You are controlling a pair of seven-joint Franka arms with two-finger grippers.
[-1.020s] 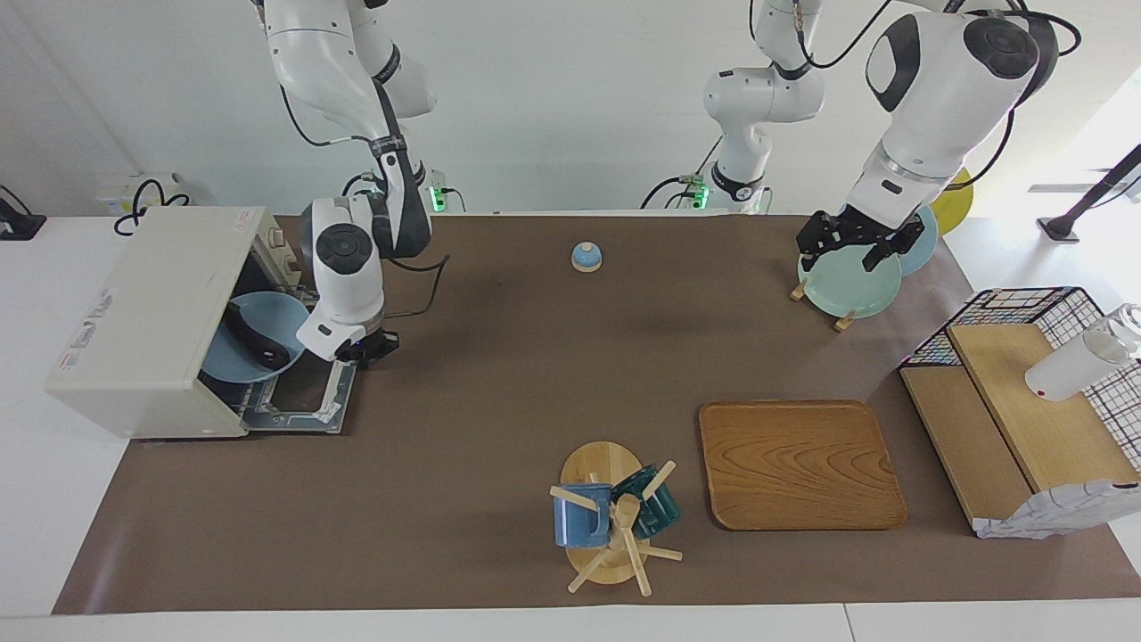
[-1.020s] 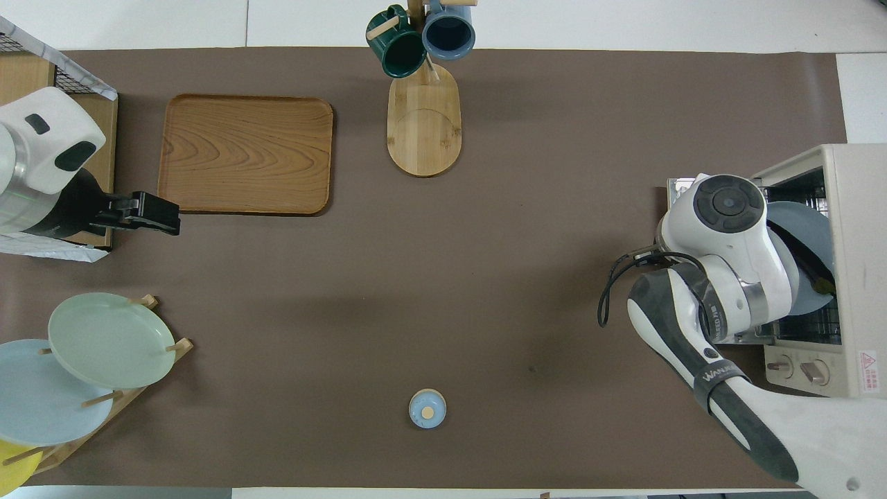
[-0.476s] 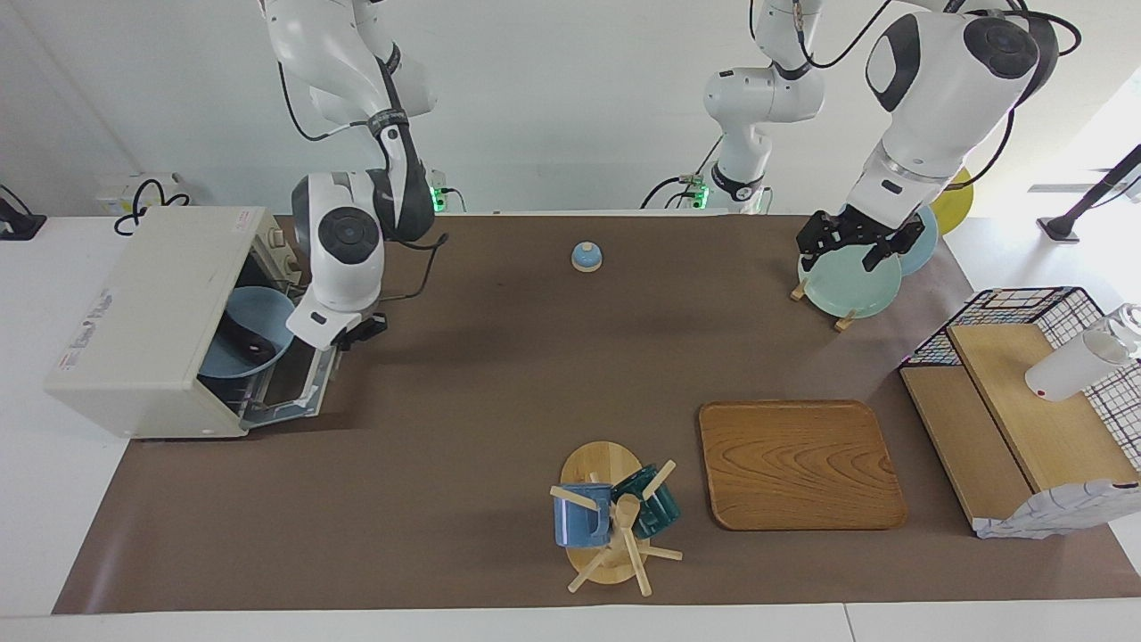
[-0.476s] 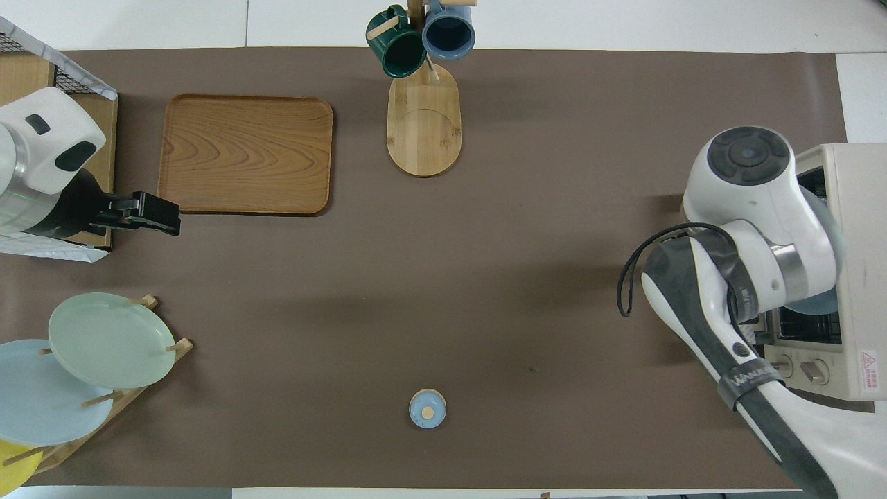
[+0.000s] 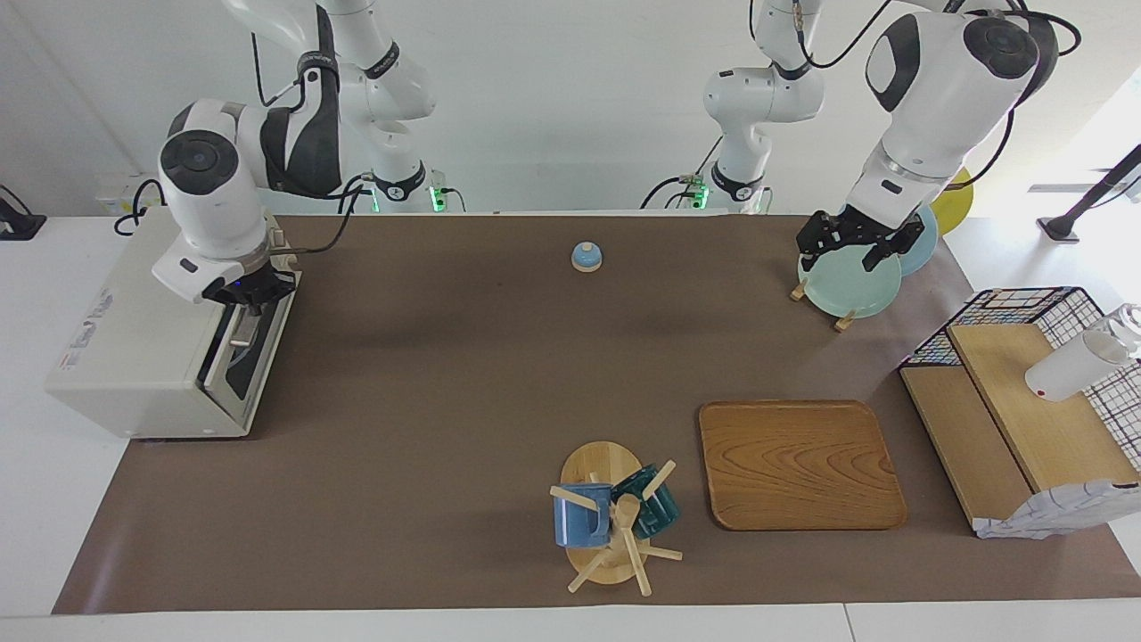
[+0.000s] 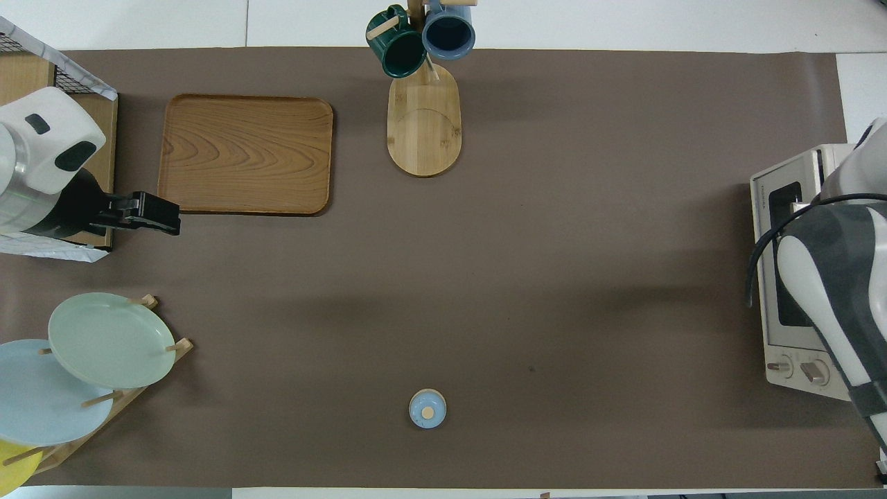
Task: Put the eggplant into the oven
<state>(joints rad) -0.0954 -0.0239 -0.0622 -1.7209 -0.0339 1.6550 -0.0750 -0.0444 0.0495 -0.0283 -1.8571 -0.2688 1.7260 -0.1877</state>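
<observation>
The off-white oven (image 5: 134,339) stands at the right arm's end of the table, and its dark glass door (image 5: 252,354) is swung up against its front. The eggplant is hidden. My right gripper (image 5: 246,295) is shut and sits at the door's top edge, just above the bar handle. In the overhead view the right arm covers part of the oven (image 6: 790,333) and hides that gripper. My left gripper (image 5: 854,250) hangs open with nothing in it over the table, short of the pale green plate (image 5: 847,285), and it waits there.
A plate rack with green, blue and yellow plates (image 6: 104,339) stands at the left arm's end. Also on the table are a wooden tray (image 5: 798,464), a mug tree with two mugs (image 5: 615,517), a small blue bell (image 5: 586,257) and a wire basket with boards (image 5: 1025,392).
The right arm swung up and toward the oven's top, and the drop-down door rose from flat to shut. The blue plate and the dark eggplant inside went out of sight. The left arm stayed still.
</observation>
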